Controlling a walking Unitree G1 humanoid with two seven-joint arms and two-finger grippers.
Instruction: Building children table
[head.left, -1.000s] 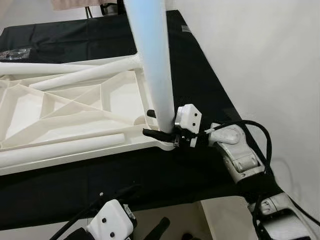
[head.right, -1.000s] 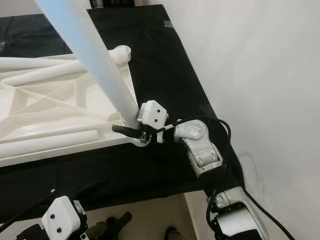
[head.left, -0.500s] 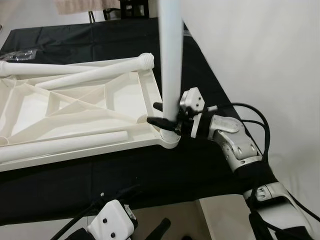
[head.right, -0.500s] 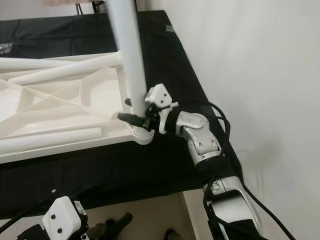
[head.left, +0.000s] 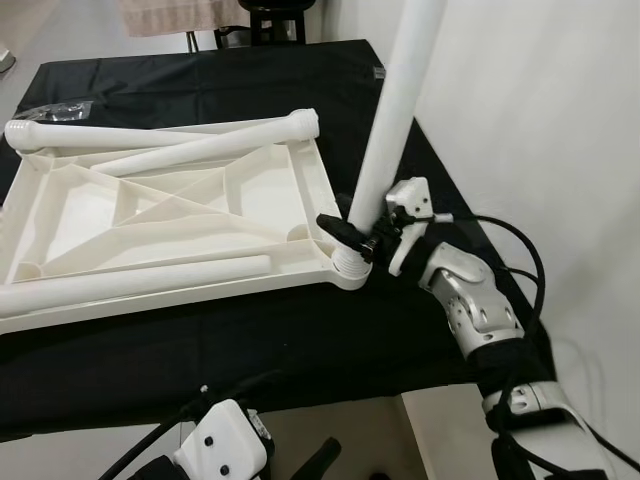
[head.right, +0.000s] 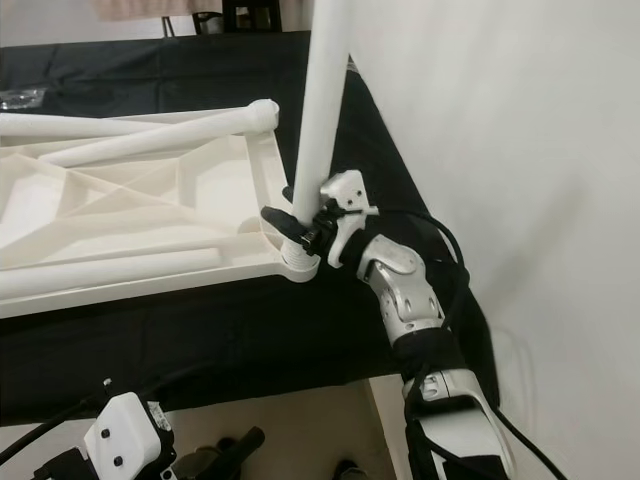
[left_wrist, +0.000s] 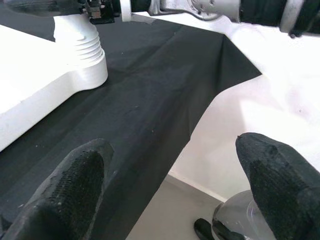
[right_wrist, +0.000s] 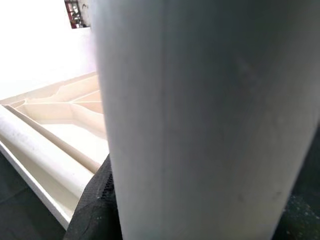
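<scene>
Right pincer (head.left: 352, 232) clenched on white leg (head.left: 392, 120) just above corner socket (head.left: 347, 268) of upturned tabletop (head.left: 150, 215); leg's long axis near-upright (leans slightly). Left pincer (left_wrist: 170, 190) released, idle.

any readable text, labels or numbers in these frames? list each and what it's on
None can be read.
Upturned white tabletop: plain ribbed plastic, no marking visible.
White leg held by the right gripper: no print visible.
Clear bag at the far edge of the black cloth: too small to tell whether it bears any text.
Left gripper: bare black fingers, no label.
</scene>
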